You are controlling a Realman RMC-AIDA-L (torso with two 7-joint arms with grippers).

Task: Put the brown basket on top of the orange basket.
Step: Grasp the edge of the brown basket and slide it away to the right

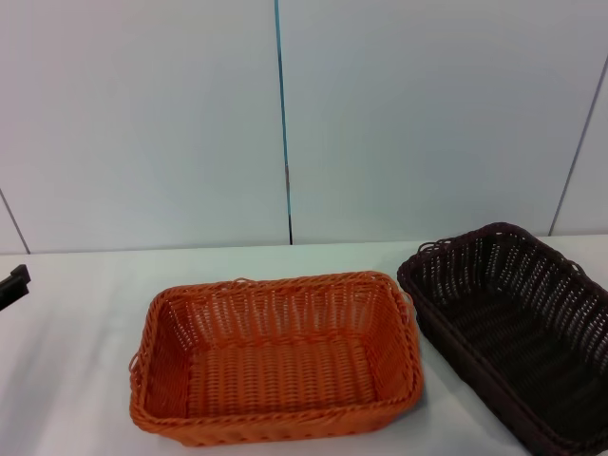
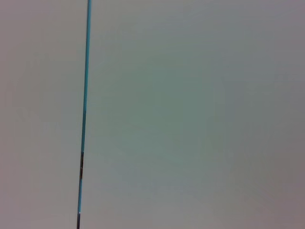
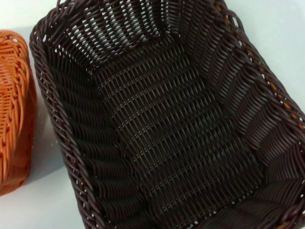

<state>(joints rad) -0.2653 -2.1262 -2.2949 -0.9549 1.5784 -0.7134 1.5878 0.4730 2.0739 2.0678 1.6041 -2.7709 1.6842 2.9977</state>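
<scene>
- Two baskets stand on the white table (image 1: 76,313) in the head view. The orange basket (image 1: 275,356) is near the middle, upright, w/ its long side across the view. It is empty.
- The brown basket (image 1: 518,328) is to the right of the orange one, also upright and empty, turned at an angle. Its right part is cut by the picture edge. The two baskets are near but apart; a narrow strip of table shows btw. them.
- At the left edge of the head view a small dark part (image 1: 13,283) comes in, just above the table. I cannot tell if it belongs to the left arm. No gripper is seen clearly in this view.
- Behind the table there is a pale wall (image 1: 408,114) w/ a thin blue seam (image 1: 282,114) going down.
- Left wrist view: only the pale wall (image 2: 190,114) and the blue seam (image 2: 85,105). No fingers, no basket here, so the left gripper state cannot be told.
- Right wrist view: the camera looks down into the brown basket (image 3: 171,129), close above it. The woven bottom and the braided rim fill most of the picture.
- The orange basket (image 3: 14,109) shows at one side of this view, w/ a gap of table (image 3: 47,167) btw. it and the brown one.
- The right gripper fingers do not show, so open or closed I cannot tell.
</scene>
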